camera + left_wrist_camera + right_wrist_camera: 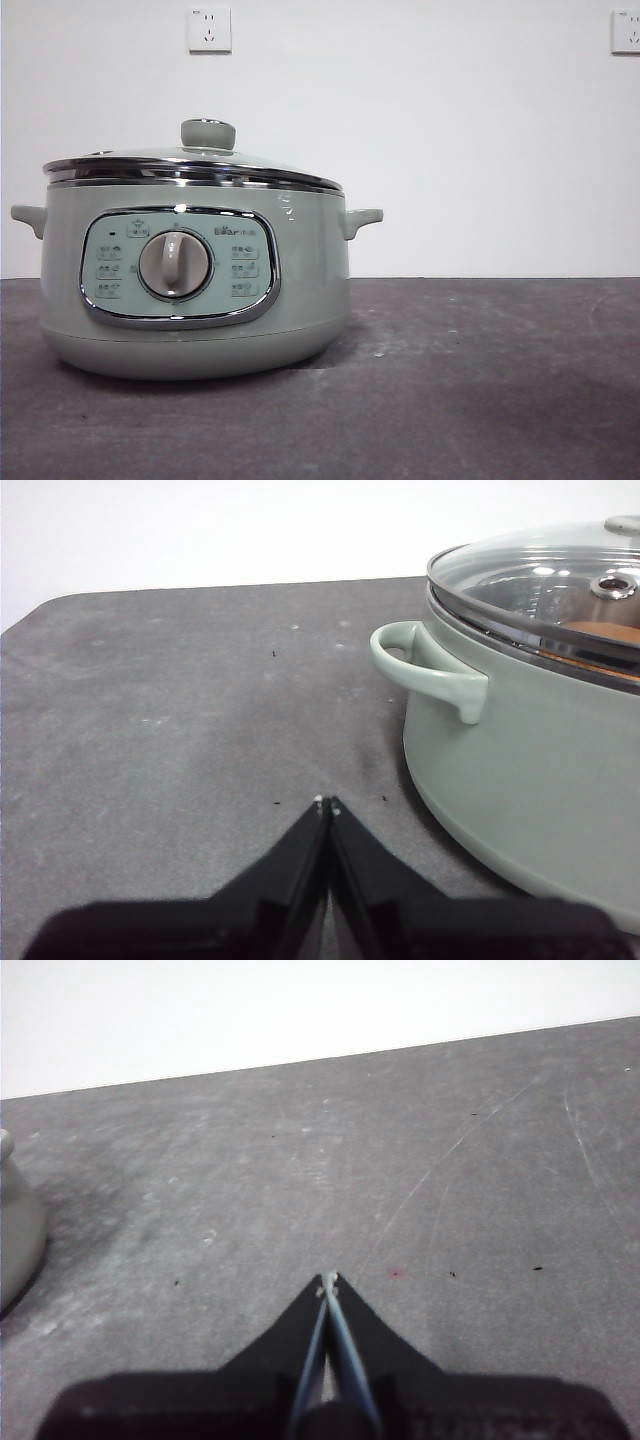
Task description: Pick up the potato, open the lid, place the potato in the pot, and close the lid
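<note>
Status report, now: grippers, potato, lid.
Left gripper shut, empty, beside the pot. Right gripper shut, empty, over bare table. Lid on the pot; potato seen inside through the glass. Nothing in the way.

The left gripper (326, 803) has two black jaws, each shaped like a long pointed wedge, with a tiny white dot at each tip. The right gripper (328, 1280) is black too, with the same pale tips and thin grey-blue inner edges.
</note>
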